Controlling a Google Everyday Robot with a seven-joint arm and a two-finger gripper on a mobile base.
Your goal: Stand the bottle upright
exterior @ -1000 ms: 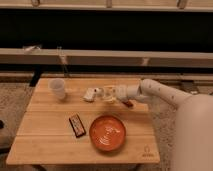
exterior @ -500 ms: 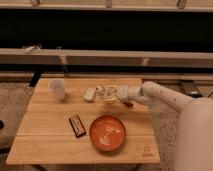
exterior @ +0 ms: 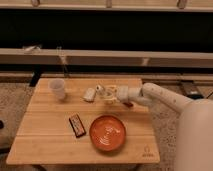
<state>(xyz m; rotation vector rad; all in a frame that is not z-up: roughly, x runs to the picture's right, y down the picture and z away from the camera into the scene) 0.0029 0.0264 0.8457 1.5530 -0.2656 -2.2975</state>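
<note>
One bottle inside closed hand (over table middle).

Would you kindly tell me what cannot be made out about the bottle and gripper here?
- Camera view: the bottle is partly covered by the gripper at mid-table; its tilt, and whether the jaws grip it, are unclear.
- Dark bar: label too small to read.
- Robot's body: cut off by the right edge.
</note>
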